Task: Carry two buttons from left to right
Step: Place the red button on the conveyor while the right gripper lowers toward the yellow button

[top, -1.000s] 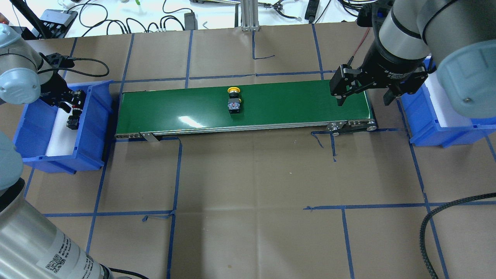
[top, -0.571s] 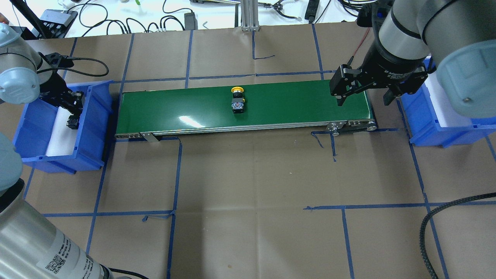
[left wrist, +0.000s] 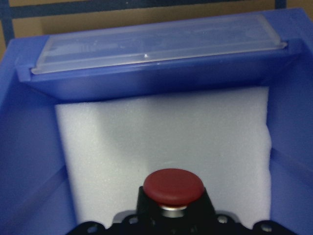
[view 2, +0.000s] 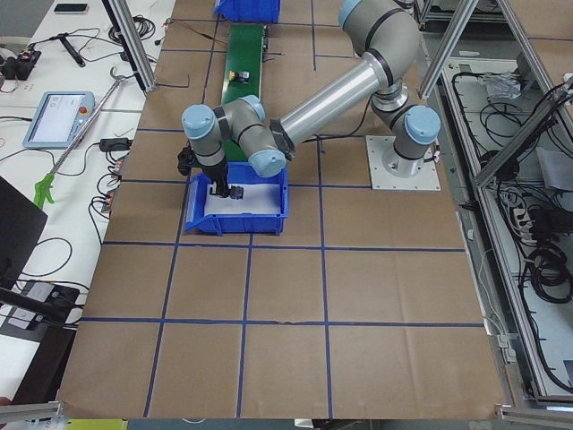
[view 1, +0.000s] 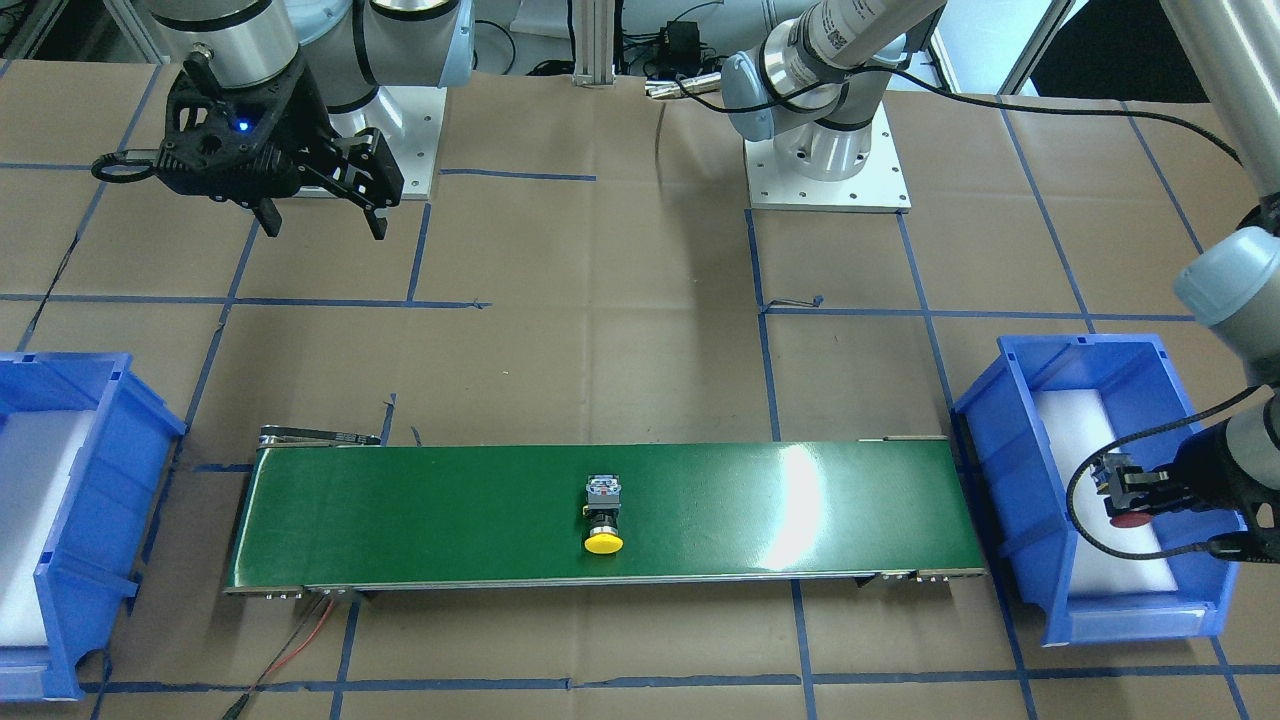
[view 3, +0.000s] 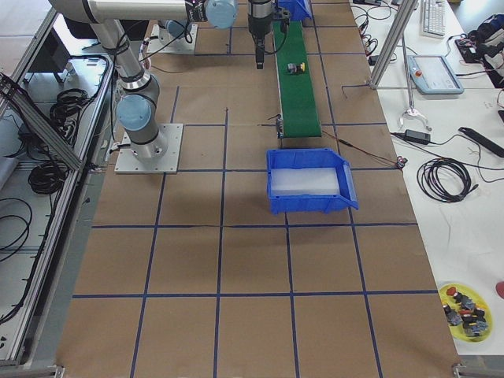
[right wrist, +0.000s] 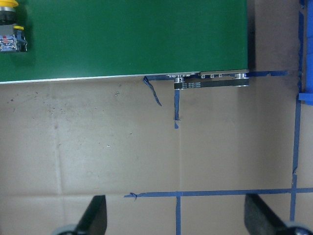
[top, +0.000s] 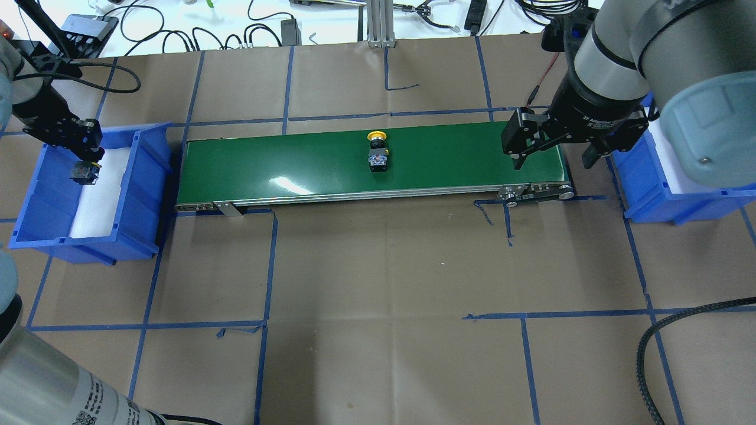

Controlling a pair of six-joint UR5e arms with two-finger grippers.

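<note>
Left gripper [view 1: 1125, 490]: clamped on the body of the red button [left wrist: 173, 186]. The cap is left free and faces forward, under the wrist camera.
Red button, position: over the white foam [left wrist: 161, 132] inside the left bin [top: 147, 177]. It is probably lifted off the foam, but no view shows the gap plainly.
Right gripper [top: 554, 158]: fingers spread wide with nothing between them, hanging above the bare table in front of the right end of the green conveyor [top: 283, 159] (a waiting post for arriving parts, I judge).
Yellow button [top: 377, 154]: lying on its side near mid-length of the conveyor, cap toward the far edge, well apart from both grippers.
Right bin [top: 644, 195]: just past the conveyor's right end, the likely destination.
Progress: 1 of 2 buttons is on the conveyor and 1 is in hand. Neither has reached the right side.
Next: carry the red button to the conveyor's left end and lay it down gently so the round cap does not roll.
</note>
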